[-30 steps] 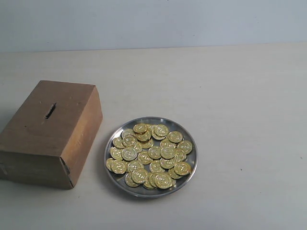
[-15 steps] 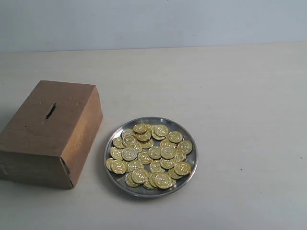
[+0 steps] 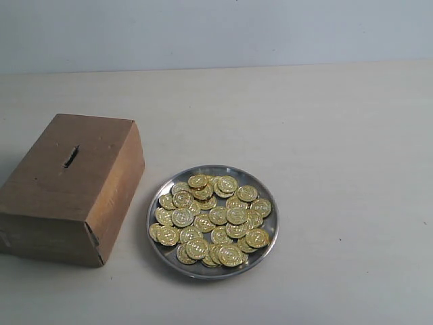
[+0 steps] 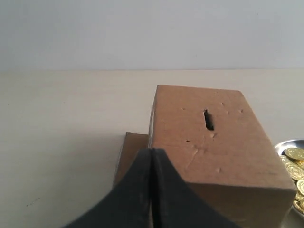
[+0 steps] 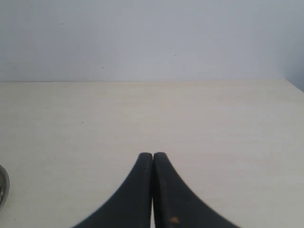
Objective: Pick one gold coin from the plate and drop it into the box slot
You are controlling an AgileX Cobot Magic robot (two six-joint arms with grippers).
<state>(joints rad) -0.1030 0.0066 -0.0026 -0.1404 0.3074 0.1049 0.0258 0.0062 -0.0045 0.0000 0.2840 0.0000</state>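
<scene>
The silver-grey plate [image 3: 265, 188] sits near the middle front of the table, heaped with several gold coins [image 3: 213, 218]. To its left stands the brown box [image 3: 61, 189] with its dark slot [image 3: 70, 156] in the upper face. Neither arm shows in the exterior view. In the left wrist view my left gripper [image 4: 151, 152] is shut and empty, in front of the box [image 4: 218, 137] and its slot [image 4: 208, 119], with the plate's edge [image 4: 283, 144] and coins [image 4: 294, 164] at the side. My right gripper [image 5: 152, 155] is shut, empty, over bare table, with the plate rim [image 5: 3, 187] at the view's edge.
The pale wooden table [image 3: 325, 122] stretches bare behind and to the right of the plate. A plain light wall [image 3: 216, 30] runs behind the table's far edge.
</scene>
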